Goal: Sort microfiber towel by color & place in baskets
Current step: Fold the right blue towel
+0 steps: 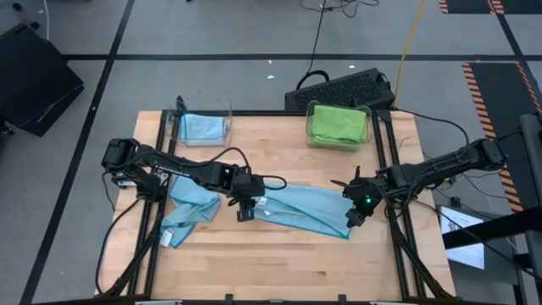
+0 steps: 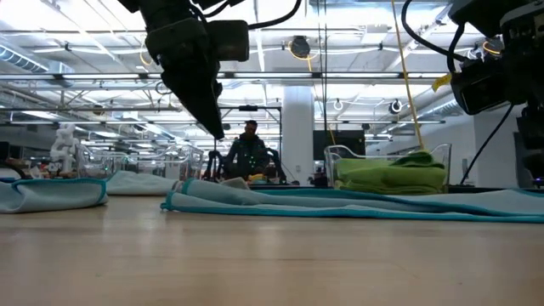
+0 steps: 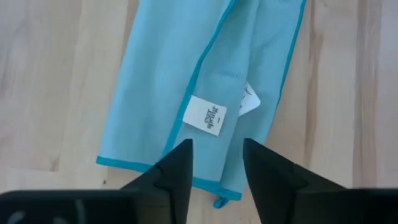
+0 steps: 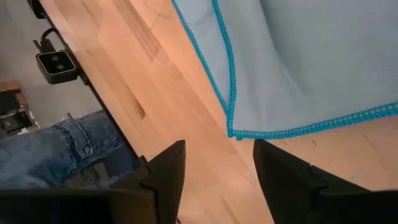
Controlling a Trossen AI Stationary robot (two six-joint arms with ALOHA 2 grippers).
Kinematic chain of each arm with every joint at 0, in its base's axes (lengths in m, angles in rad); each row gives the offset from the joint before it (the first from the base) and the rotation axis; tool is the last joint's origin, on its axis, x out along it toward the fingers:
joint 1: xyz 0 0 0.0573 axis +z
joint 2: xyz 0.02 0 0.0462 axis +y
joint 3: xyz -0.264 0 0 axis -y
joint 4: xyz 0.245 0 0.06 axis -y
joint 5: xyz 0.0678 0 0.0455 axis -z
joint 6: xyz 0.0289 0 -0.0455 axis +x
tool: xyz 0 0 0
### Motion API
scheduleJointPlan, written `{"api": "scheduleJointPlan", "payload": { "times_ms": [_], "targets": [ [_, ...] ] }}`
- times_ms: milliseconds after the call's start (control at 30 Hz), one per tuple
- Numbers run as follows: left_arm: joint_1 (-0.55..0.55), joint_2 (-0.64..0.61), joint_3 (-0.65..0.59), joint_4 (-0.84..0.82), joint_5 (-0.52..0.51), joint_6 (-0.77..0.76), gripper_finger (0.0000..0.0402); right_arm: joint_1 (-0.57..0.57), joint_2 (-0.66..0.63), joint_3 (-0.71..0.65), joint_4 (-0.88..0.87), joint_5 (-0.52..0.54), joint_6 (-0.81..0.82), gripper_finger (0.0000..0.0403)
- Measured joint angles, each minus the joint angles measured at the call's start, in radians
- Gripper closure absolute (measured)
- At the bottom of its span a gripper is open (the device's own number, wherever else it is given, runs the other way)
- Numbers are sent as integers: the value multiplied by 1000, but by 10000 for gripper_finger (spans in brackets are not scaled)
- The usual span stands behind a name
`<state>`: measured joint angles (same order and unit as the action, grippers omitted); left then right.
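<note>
Wooden tabletop (image 1: 279,254) carries a long light-blue microfiber towel (image 1: 301,210), left gripper (image 1: 245,212) at nine o'clock, right gripper (image 1: 354,217) at three, both jaws released.

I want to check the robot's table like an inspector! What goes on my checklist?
Surface: wooden table, bare at the front.
Job's things: blue towel spread flat mid-table; second blue towel crumpled at the left; left basket holds a blue towel; right basket holds a green towel.
Clutter: nothing seen.
End effectors: left end effector open over one end of the spread towel, holding nothing; right end effector open at the other end, holding nothing.
Cables: black cable on the floor and yellow cable hanging from above behind the table.
Surroundings: black case with a handle behind the table; a person far off.
</note>
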<state>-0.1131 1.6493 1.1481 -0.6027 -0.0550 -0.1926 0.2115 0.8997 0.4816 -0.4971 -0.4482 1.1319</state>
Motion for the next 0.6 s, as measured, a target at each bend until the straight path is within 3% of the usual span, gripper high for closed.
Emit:
{"api": "scheduleJointPlan", "payload": {
  "times_ms": [333, 500, 600],
  "targets": [
    [48, -27, 13, -100, 4, -116, 248, -2, -26, 0, 7, -51, 32, 213],
    [130, -25, -12, -58, 3, 14, 251, -3, -44, 0, 13, -44, 56, 213],
    [188, -15, -32, 49, 74, 102, 265, -3, -45, 0, 23, -19, 60, 213]
  ]
}}
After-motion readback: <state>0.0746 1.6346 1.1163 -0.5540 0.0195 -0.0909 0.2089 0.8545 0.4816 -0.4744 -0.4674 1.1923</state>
